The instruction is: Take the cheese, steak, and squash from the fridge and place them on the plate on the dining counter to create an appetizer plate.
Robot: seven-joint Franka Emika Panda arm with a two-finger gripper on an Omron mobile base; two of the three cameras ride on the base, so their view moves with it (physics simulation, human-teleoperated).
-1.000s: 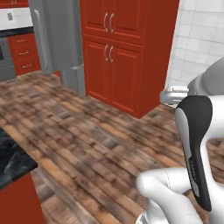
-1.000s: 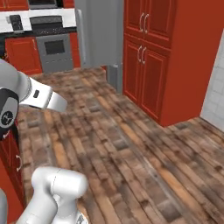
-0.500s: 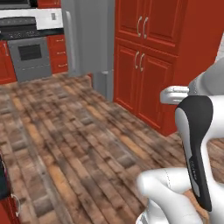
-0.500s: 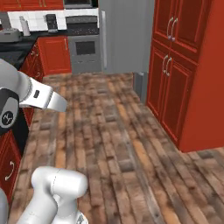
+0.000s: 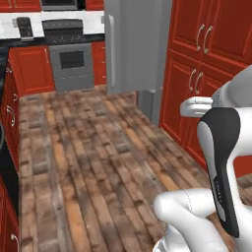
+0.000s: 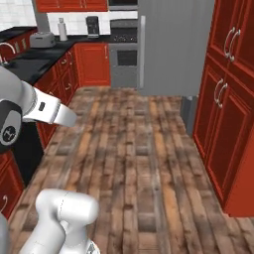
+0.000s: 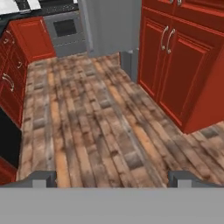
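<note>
The fridge (image 5: 135, 47), its grey door open, stood across the plank floor (image 6: 134, 163) beside red cabinets (image 7: 183, 61); a stiff, heavy door, probably best moved by its long handle (image 5: 109, 49). The gripper (image 7: 113, 178) fingers (image 7: 41, 178) stood wide, empty.

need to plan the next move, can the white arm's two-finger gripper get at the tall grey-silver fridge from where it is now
Probably not yet. The tall grey-silver fridge stands across a stretch of wooden plank floor, its door open. The gripper, open and empty, points down at that floor, so the base likely must drive closer.
</note>
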